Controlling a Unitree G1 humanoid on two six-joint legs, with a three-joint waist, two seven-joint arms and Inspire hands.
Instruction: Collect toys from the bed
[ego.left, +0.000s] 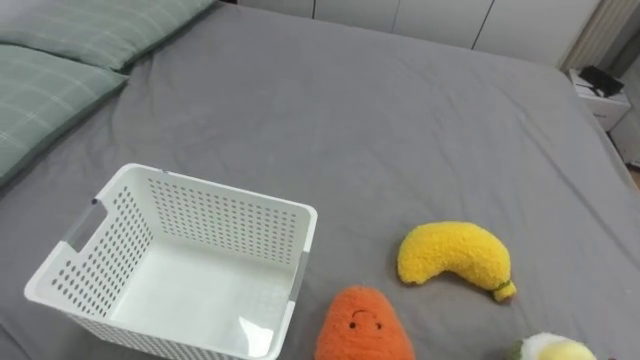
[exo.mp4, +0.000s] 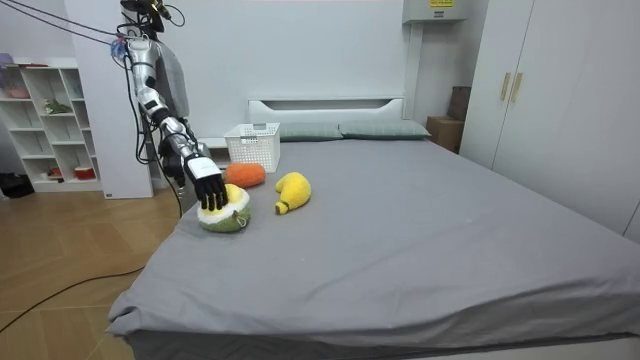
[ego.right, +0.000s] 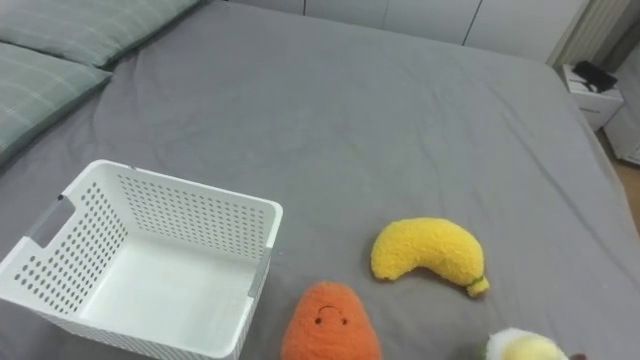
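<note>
The right robot hand (exo.mp4: 210, 184), grip impossible to tell, rests on the round green-and-yellow plush toy (exo.mp4: 232, 216) at the near right edge of the grey bed (exo.mp4: 420, 230), and with the white perforated plastic basket (ego.left: 160, 260) at left empty, the orange plush carrot (ego.left: 358, 325) and yellow plush banana (ego.left: 452, 258) also await collecting.

Not much to read in here, tbh. The only printed thing I can spot is a small yellow label (exo.mp4: 437, 3) on the white unit (exo.mp4: 420, 14) mounted high on the wall, just beside the wardrobe (exo.mp4: 520, 100). Its print is way too tiny to make out from where I'm standing. Closest thing to a sign on the bed (exo.mp4: 420, 230) is the orange plush toy (ego.left: 358, 325), which has a little stitched smiley face on its front. That's a mark, not lettering. So no words or numbers I can actually read.
</note>
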